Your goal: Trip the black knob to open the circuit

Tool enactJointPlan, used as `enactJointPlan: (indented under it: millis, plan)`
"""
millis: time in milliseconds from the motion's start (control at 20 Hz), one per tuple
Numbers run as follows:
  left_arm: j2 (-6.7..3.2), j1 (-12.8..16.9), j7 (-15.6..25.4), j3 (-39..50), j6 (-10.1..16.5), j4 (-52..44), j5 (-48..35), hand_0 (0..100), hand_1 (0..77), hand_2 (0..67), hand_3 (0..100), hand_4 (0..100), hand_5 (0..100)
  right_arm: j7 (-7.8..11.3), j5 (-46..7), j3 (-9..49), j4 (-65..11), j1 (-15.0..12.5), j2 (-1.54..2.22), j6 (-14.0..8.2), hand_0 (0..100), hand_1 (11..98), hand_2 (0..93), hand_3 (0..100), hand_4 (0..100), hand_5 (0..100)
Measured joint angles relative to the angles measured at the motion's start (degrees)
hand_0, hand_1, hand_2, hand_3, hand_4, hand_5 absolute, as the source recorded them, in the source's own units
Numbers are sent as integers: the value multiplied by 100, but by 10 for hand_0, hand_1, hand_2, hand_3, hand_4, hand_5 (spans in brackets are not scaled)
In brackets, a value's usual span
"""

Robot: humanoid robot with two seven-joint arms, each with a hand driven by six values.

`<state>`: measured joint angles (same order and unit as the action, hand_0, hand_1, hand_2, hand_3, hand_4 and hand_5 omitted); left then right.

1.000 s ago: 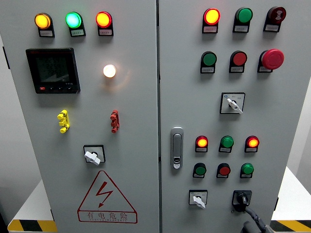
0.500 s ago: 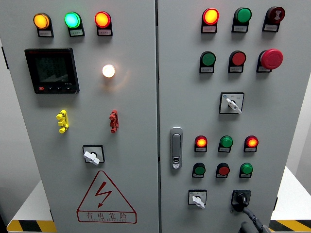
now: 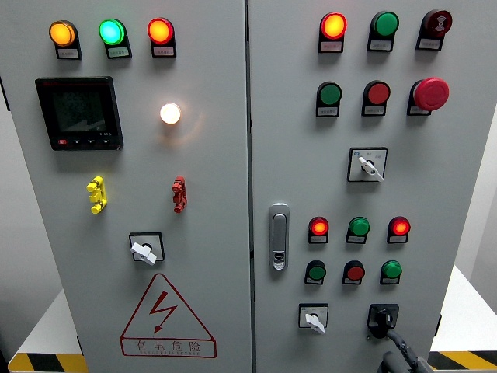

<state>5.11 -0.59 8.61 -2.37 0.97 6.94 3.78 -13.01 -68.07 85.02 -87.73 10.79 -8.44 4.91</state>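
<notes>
The black knob [image 3: 382,316] sits on a square black plate at the lower right of the cabinet's right door [image 3: 458,233], with its pointer roughly upright. My right hand [image 3: 396,347] comes up from the bottom edge, dark and mostly cut off. Its tip lies against the lower edge of the knob. How it grips the knob is hidden by the frame edge. My left hand does not show.
A white selector switch [image 3: 313,318] sits left of the knob. Above are rows of red and green lamps and buttons [image 3: 357,228], another selector [image 3: 366,165] and a red mushroom button [image 3: 430,93]. A door handle [image 3: 279,236] stands near the seam. The left door carries a meter [image 3: 78,113] and a warning triangle [image 3: 167,317].
The whole panel has drifted a few pixels to the left in the picture. My right hand stays at the knob's lower edge, and the knob's pointer looks the same.
</notes>
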Motion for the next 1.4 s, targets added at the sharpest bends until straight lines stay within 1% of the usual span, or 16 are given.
enactJointPlan:
  millis: [900, 1400]
  plan:
    - [3, -3, 0, 0, 0, 0, 0, 0, 30, 130, 213, 66, 15, -69, 18, -59, -36, -12, 0, -6, 1000, 475, 17, 935, 1000, 1000]
    - [1, -3, 0, 0, 0, 0, 0, 0, 30, 129, 213, 66, 15, -87, 32, -99, -76, -7, 7, -8, 1000, 459, 18, 939, 1000, 1000]
